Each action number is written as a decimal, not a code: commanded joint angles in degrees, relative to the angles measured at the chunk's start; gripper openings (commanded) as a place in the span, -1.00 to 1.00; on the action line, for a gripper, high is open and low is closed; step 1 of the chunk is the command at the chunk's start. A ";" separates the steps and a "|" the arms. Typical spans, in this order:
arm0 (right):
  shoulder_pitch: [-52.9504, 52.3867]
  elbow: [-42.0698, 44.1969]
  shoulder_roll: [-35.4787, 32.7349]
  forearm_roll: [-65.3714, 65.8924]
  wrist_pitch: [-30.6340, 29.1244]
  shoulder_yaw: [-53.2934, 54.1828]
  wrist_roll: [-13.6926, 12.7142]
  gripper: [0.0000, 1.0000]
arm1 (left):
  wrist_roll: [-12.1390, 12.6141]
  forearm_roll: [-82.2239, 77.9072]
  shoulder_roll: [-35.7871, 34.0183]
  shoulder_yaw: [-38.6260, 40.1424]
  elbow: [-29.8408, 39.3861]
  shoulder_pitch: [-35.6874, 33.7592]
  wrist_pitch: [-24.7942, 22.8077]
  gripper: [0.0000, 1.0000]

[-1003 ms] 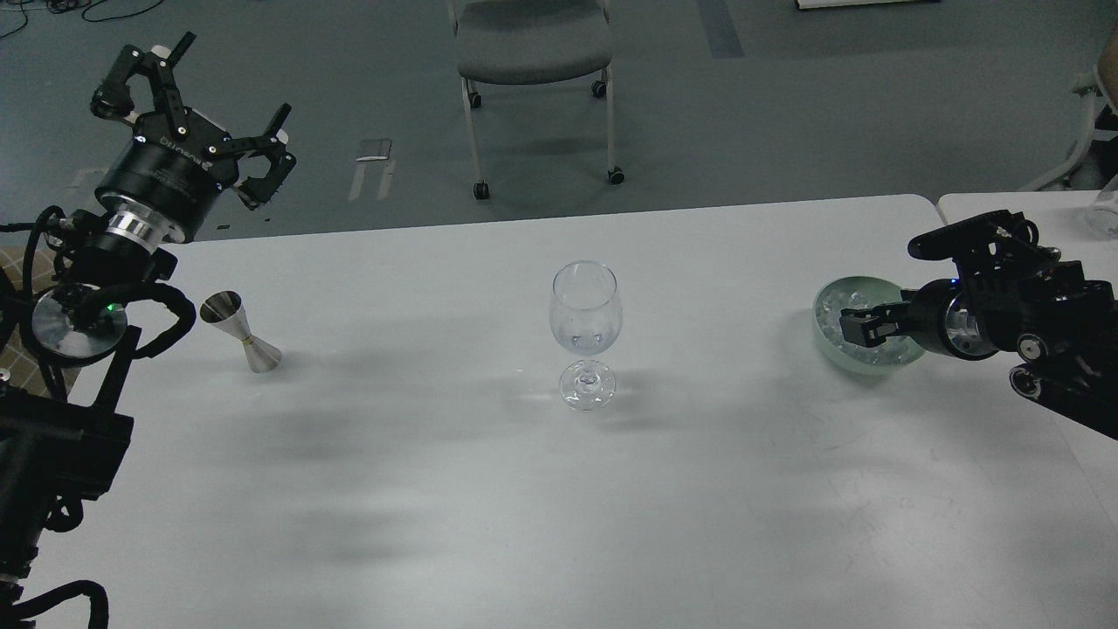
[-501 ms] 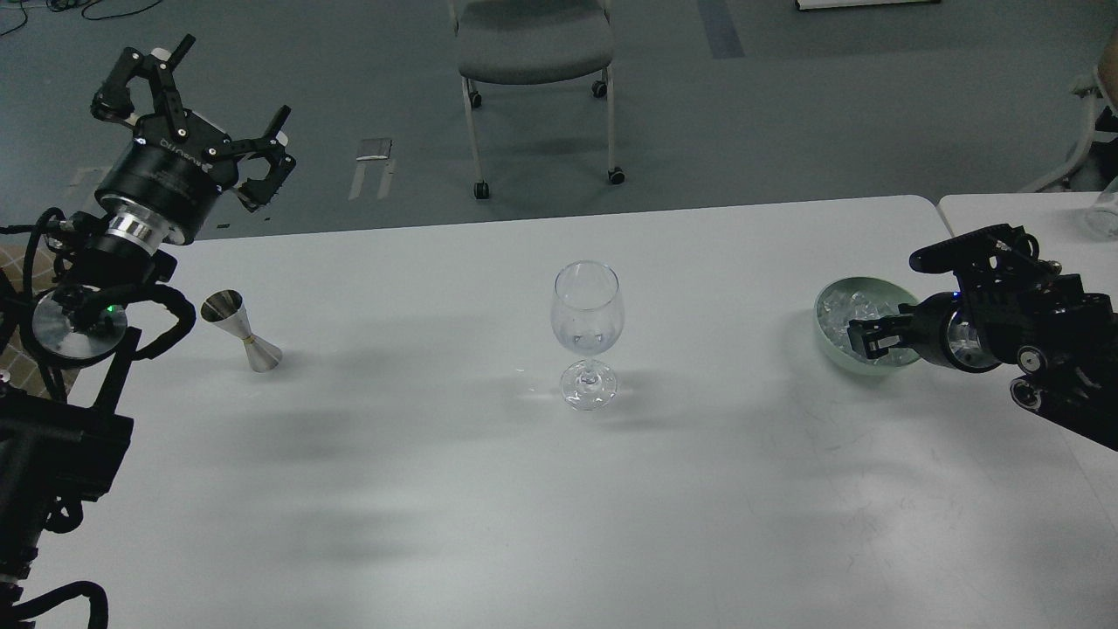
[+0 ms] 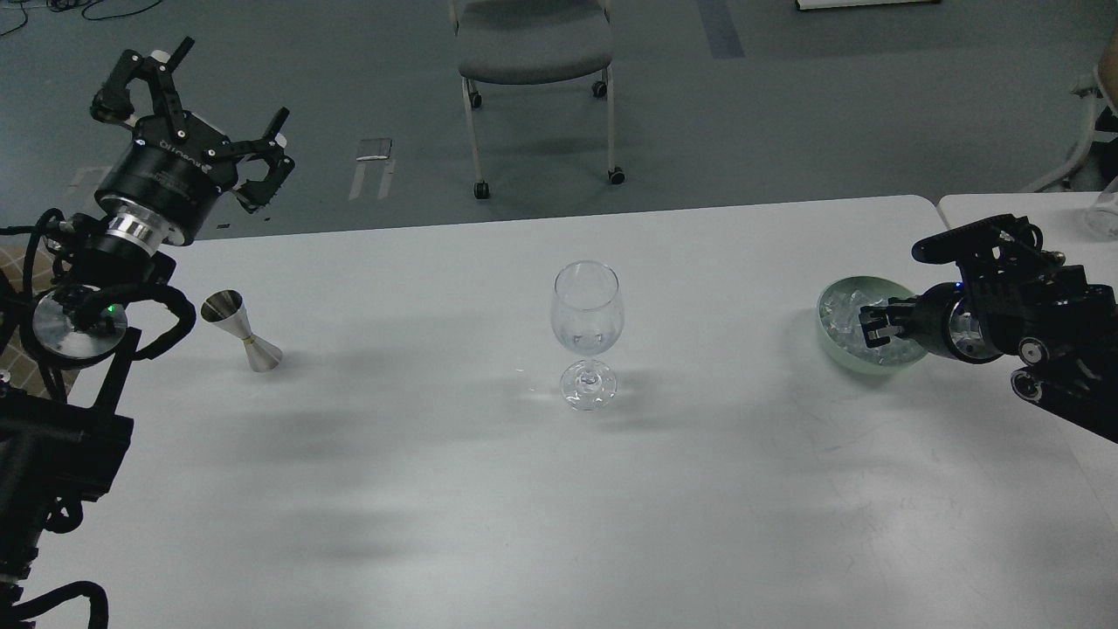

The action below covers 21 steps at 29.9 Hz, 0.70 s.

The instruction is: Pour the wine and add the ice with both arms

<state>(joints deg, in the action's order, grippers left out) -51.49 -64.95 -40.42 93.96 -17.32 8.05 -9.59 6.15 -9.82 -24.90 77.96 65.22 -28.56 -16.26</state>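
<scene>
A clear stemmed wine glass (image 3: 587, 314) stands upright in the middle of the white table (image 3: 437, 489). A pale green bowl (image 3: 826, 301) at the right holds the ice (image 3: 840, 318), several small clear cubes. My right gripper (image 3: 869, 328) reaches in from the right and is over the bowl's near right part, down among the ice. Its jaws are partly closed. My left gripper (image 3: 234, 79) is raised above the table's far left corner, open and empty. A steel jigger (image 3: 239, 331) stands below it.
A grey wheeled chair (image 3: 533, 52) stands beyond the table's far edge. A second table (image 3: 1004, 205) adjoins at the right, with a clear object (image 3: 1104, 210) at the frame edge. My left arm's joints and cables (image 3: 79, 306) fill the left side.
My right gripper has shifted a little to the right over the bowl, and its fingers look turned more downward. The left arm, glass and jigger have not moved.
</scene>
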 commanded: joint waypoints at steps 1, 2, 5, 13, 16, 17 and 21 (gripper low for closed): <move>0.07 0.52 0.17 -0.01 0.01 -0.06 0.01 -0.32 | 0.00 -0.03 0.02 0.00 -0.09 0.09 0.00 0.96; 0.16 0.78 0.51 -0.01 0.01 -0.06 0.01 -0.32 | 0.00 -0.03 0.02 0.00 -0.09 0.26 0.00 0.96; 0.16 1.14 0.96 -0.09 0.01 -0.14 0.01 -0.32 | -0.09 -0.03 0.02 0.00 -0.18 0.35 0.00 0.96; 0.34 2.36 1.13 -0.09 0.01 -0.06 0.01 -0.26 | -0.09 -0.03 0.46 0.00 -0.44 0.35 -0.09 0.96; 0.25 3.33 2.18 -0.09 0.01 -0.06 0.01 -0.26 | -0.09 -0.03 0.99 0.00 -0.53 0.44 0.00 0.96; 0.25 3.34 2.19 -0.09 0.01 -0.06 0.01 -0.26 | -0.09 -0.03 1.08 0.00 -0.53 0.44 -0.09 0.96; 0.34 3.60 2.28 -0.09 0.01 -0.06 0.09 -0.26 | -0.09 -0.03 1.34 0.00 -0.53 0.44 0.00 0.96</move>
<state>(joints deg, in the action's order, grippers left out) -51.20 -61.48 -38.26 93.86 -17.29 7.95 -9.57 6.02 -9.88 -23.73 77.96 64.69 -28.13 -16.31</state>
